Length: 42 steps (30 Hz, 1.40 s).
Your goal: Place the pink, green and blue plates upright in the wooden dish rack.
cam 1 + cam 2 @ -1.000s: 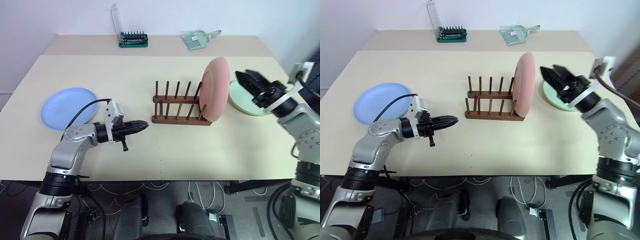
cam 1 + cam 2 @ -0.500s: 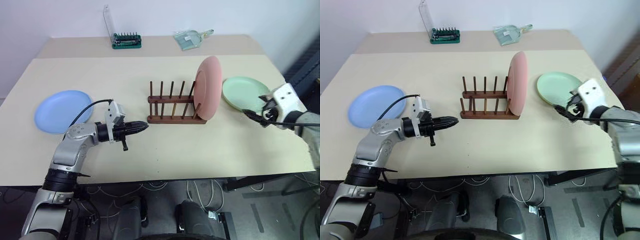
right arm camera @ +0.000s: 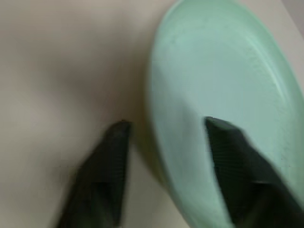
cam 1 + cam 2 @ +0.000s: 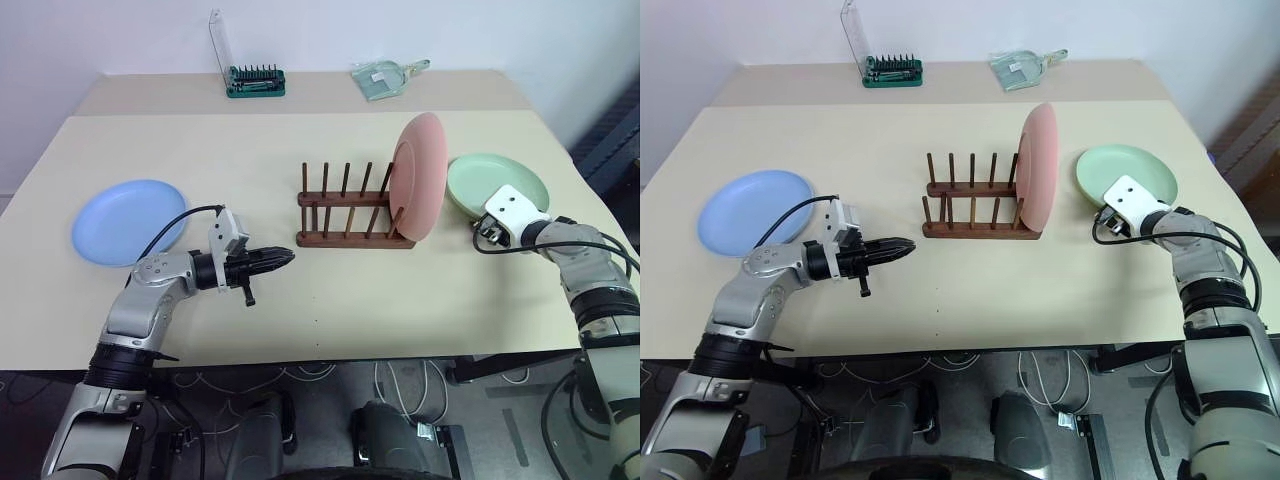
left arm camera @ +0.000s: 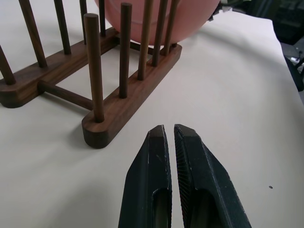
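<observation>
The right gripper (image 3: 164, 137) has its 2 black fingers spread across the near rim of the green plate (image 3: 223, 71) — 1 finger (image 3: 111, 152) outside on the tabletop, the other (image 3: 232, 152) over the plate's smooth, glossy inner face. They straddle the rim with space on both sides, and whether they touch it cannot be told. The plate is round, shallow, pale mint, lying flat near the table's right edge.

The left gripper (image 5: 169, 135) has its 2 ribbed black fingers nearly closed, holding nothing, just above the bare table, pointing at the near end of the wooden dish rack (image 4: 350, 225). The rack is dark brown wood: 2 parallel rails with rounded ends, joined by a crossbar, each bearing a row of thin round pegs.

The pink plate (image 4: 420, 175) stands upright in the rack's rightmost slot, matte and round. The blue plate (image 4: 130, 220) lies flat at the table's left — well apart from the rack.

The table (image 4: 300, 130) is smooth, cream. At its far edge sit a green screwdriver-bit holder (image 4: 255, 80) with a clear raised lid, and a clear packet (image 4: 380, 78); no writing is readable.
</observation>
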### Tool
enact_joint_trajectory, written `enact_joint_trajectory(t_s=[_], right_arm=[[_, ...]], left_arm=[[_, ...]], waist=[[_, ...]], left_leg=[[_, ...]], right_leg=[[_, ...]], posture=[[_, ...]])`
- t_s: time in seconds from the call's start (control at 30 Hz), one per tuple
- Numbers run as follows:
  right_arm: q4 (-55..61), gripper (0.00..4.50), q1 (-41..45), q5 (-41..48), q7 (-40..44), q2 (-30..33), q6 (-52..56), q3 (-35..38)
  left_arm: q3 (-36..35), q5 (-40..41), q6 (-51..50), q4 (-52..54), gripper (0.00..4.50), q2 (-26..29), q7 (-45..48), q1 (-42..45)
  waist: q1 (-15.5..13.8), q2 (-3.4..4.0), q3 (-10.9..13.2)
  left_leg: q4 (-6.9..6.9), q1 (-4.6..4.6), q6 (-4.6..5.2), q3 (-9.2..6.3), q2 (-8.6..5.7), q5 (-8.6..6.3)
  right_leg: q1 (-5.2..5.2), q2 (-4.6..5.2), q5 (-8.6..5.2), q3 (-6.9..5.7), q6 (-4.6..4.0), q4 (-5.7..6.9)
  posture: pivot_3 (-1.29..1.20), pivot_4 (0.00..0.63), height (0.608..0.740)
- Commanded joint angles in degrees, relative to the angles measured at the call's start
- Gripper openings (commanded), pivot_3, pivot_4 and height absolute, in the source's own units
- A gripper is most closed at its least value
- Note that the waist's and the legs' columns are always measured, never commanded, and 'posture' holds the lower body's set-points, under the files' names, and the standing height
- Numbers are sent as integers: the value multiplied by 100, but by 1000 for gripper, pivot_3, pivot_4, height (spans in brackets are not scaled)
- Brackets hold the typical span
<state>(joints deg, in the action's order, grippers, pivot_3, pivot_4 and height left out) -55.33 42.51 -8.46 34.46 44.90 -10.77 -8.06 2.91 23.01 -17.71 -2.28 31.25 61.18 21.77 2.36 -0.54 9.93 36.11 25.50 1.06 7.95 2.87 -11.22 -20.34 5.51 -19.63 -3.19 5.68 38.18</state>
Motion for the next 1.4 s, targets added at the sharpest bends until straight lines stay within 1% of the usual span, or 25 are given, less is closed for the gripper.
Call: enact_joint_trajectory(t_s=[0.03, 0.17, 0.3, 0.4, 0.47, 0.53, 0.57, 0.63, 0.67, 0.7, 0.77, 0.8, 0.9, 1.03, 1.1, 1.2, 1.4], right_arm=[[95, 29, -133, 11, -141, 96, -110, 216], [685, 29, -509, 44, -455, 257, -119, 491], [2083, 29, -1184, -189, -1128, 595, -42, 924], [3230, 29, -1494, -292, -1466, 835, 200, 1357], [4255, 29, -1501, -39, -1455, 825, 632, 1758], [4810, 29, -1485, 72, -1419, 767, 945, 1957], [5200, 29, -1329, 237, -1325, 729, 1098, 2033], [6042, 29, -859, 961, -1044, 522, 1419, 2131], [6252, 29, -744, 1150, -960, 458, 1538, 2157], [6553, 29, -626, 1552, -795, 313, 1808, 2123], [7383, 29, -314, 3034, -516, -271, 2703, 1946], [7684, 29, -212, 3615, -430, -525, 3031, 1879], [8097, 29, -141, 4513, -430, -921, 3720, 1873], [8413, 29, -317, 6080, -651, -1540, 4613, 1784], [8440, 29, -452, 6399, -837, -1764, 4812, 1770], [8104, 29, -644, 6599, -1402, -2039, 5120, 1881], [7850, 29, -900, 7110, -1805, -2365, 5235, 2160]], left_arm=[[-149, 55, 38, 241, 267, 67, -30, -46], [-136, 46, 20, 245, 267, 55, -47, -38], [-130, 60, -16, 223, 267, 34, -55, 9], [-122, 64, -33, 206, 267, 24, -53, 20], [-98, 63, -55, 195, 267, -5, -60, 33], [-88, 56, -63, 184, 267, -23, -63, 47], [-82, 55, -70, 172, 267, -47, -71, 70], [-71, 52, -85, 148, 267, -91, -98, 123], [-66, 48, -86, 134, 267, -105, -106, 142], [-74, 55, -93, 123, 267, -121, -114, 164], [-104, 69, -99, 120, 267, -151, -139, 189], [-118, 78, -105, 130, 267, -155, -152, 184], [-136, 87, -120, 199, 267, -141, -187, 129], [-217, 108, -142, 295, 267, -115, -269, 26], [-240, 112, -142, 313, 267, -109, -300, 8], [-268, 123, -164, 388, 267, -93, -309, -55], [-342, 154, -222, 473, 267, -38, -318, -132]], waist=[[-2, 0, 0], [-12, 0, 0], [-24, 11, 7], [-9, 28, 16], [26, 36, 20], [26, 35, 20], [21, 35, 20], [26, 37, 21], [18, 37, 21], [4, 36, 21], [-10, 32, 19], [-11, 29, 18], [-36, 27, 18], [-125, 23, 17], [-146, 23, 17], [-144, 20, 15], [-137, 20, 15]], left_leg=[[-1, 0, 0, 0, 0, 0], [-1, 0, 0, -1, 0, 0], [-3, 1, 0, 0, 0, 0], [-3, 2, -1, 0, 0, 0], [-5, 0, -4, 0, 2, 2], [-7, -6, -9, 0, 5, 4], [-8, -7, -11, -2, 8, 6], [-8, -7, -11, -2, 7, 6], [-8, -6, -11, -1, 7, 6], [-8, -5, -11, -2, 7, 6], [-11, -3, -10, -5, 8, 5], [-11, -2, -9, -6, 8, 4], [-10, 2, -4, -7, 7, 2], [-3, 12, 10, -7, 2, -7], [-5, 15, 10, -7, 3, -7], [-4, 20, 10, -7, 3, -7], [-8, 23, 9, -7, 2, -6]], right_leg=[[0, 0, 0, 0, 0, 0], [1, 0, 0, 0, 0, 0], [-3, 5, -1, 1, 1, 0], [-5, 6, -1, 2, 1, 3], [-8, 5, 0, 5, 0, 6], [-7, 2, 0, 9, 0, 10], [-7, -1, 0, 8, -1, 11], [-7, 0, 0, 8, -1, 11], [-9, 0, 0, 9, -1, 11], [-9, 1, 0, 9, -1, 12], [-7, 0, 0, 6, -2, 9], [-6, 1, 0, 6, -2, 7], [-6, 4, 0, 5, -2, 6], [-8, 11, 1, 0, -1, 1], [-11, 11, 1, -1, -2, 1], [-14, 11, 1, -1, -2, 1], [-20, 8, 1, -1, -2, 2]], posture=[[0, 150, 732], [0, 150, 732], [0, 150, 732], [0, 150, 732], [0, 150, 732], [0, 150, 732], [0, 150, 732], [0, 150, 732], [0, 150, 732], [0, 150, 732], [0, 150, 732], [0, 150, 732], [0, 150, 732], [0, 150, 732], [0, 150, 732], [0, 150, 732], [0, 150, 732]])
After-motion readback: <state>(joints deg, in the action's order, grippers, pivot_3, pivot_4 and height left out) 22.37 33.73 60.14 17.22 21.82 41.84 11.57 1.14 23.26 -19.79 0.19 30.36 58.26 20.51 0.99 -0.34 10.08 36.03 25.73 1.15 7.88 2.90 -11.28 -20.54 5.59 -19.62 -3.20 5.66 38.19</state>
